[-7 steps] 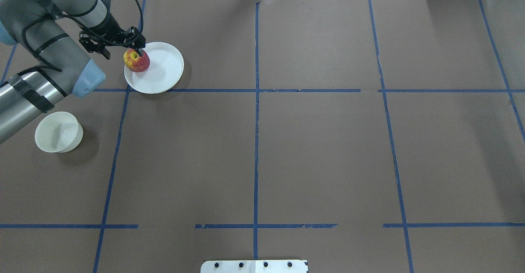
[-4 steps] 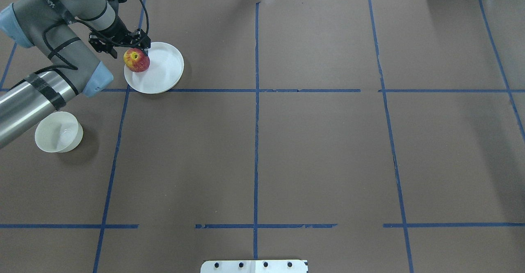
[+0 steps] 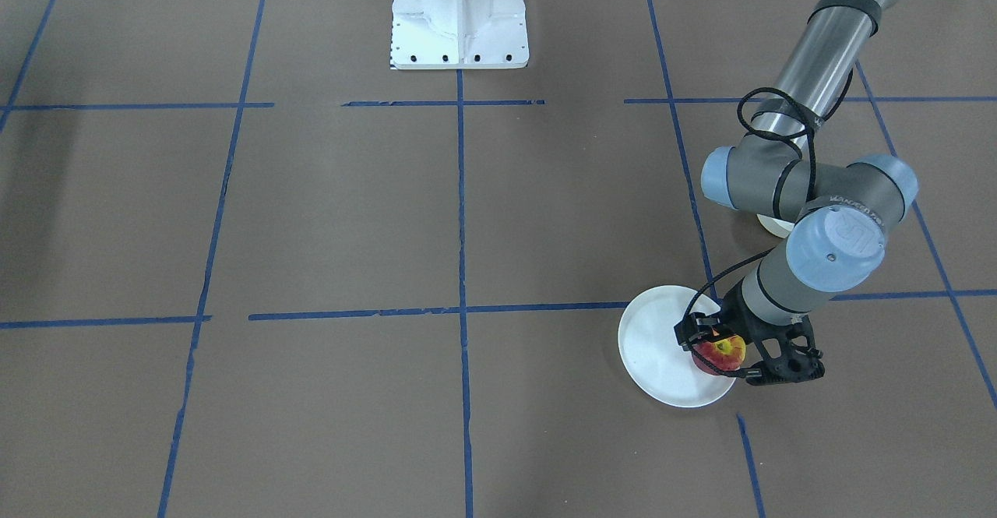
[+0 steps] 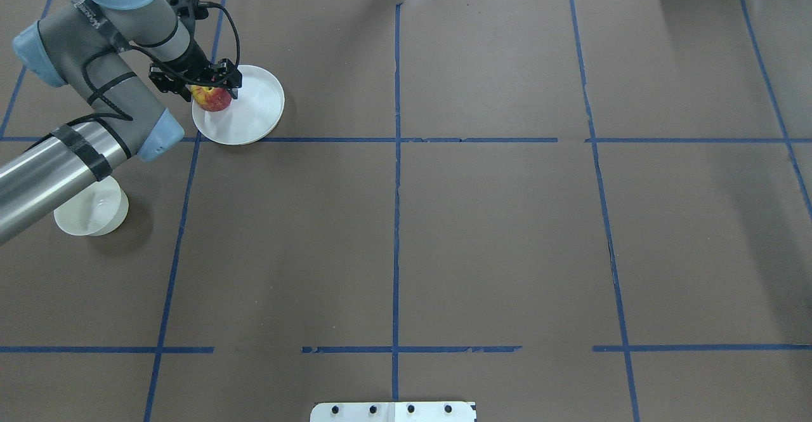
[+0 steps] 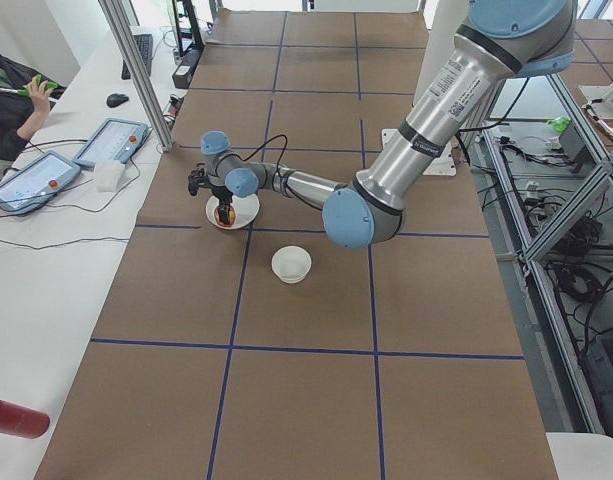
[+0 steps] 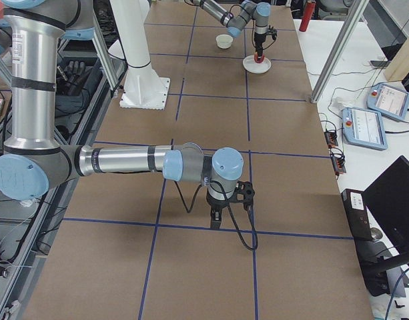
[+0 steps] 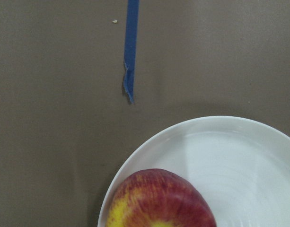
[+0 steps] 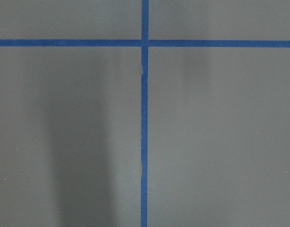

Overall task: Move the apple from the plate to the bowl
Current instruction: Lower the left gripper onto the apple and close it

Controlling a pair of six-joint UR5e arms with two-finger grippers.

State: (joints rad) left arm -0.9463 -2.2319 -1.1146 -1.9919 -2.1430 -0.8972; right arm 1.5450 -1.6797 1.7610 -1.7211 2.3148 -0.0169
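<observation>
Brown table (image 4: 482, 231) | left gripper (image 4: 213, 87) at apple (image 4: 216, 100) on plate (image 4: 257, 114) | contact unclear

The table cover (image 4: 495, 231) is matt brown paper, its blue tape (image 7: 131, 47) slightly frayed at one end. The plate (image 7: 239, 161) is smooth, softly glossy — the apple (image 7: 159, 198) waxy-skinned. The left arm's tube (image 4: 38, 181) is brushed metal, its joint caps (image 3: 835, 245) pale blue plastic.
</observation>
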